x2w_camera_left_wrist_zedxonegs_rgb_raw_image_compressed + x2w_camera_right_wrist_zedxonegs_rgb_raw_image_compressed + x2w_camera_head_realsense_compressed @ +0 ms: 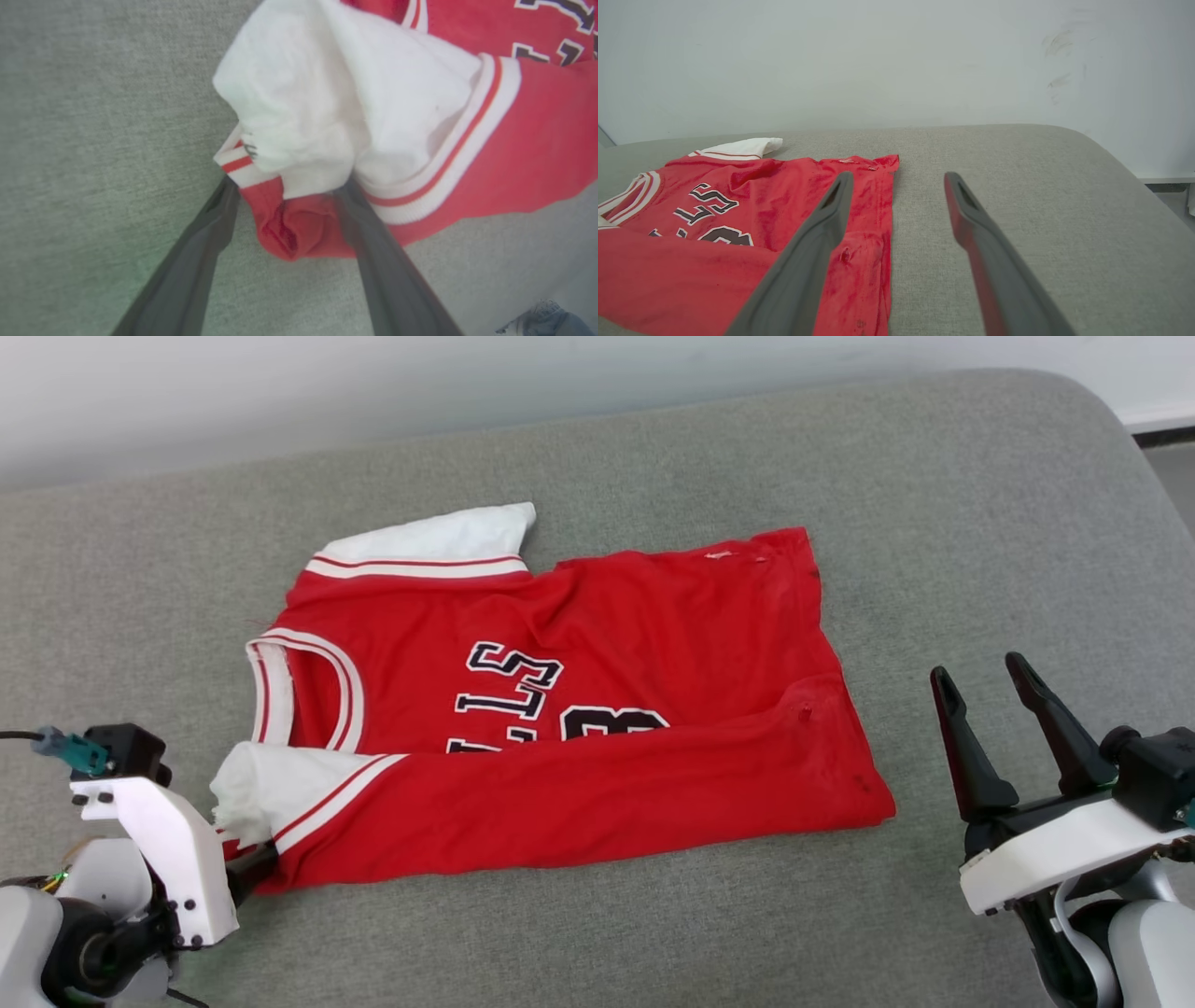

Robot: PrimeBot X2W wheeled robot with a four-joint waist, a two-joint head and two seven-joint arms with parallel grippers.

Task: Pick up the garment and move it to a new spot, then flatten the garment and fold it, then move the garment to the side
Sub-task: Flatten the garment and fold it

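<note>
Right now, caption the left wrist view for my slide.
Open left claw straddling the garment's bunched corner beside its white sleeve, on grey upholstery.

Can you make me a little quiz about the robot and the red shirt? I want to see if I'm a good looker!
1. True or false: the right end effector is squeezing the jersey.
2. Pick one. What sits between the open fingers of the left end effector?
A) the neck hole
B) the jersey's corner by a white sleeve
C) nothing at all
3. Fill in the gap: the jersey lies on a big ___ cushion.

Key: 1 false, it stands open, off to the side of the jersey. 2 B. 3 grey.
</note>
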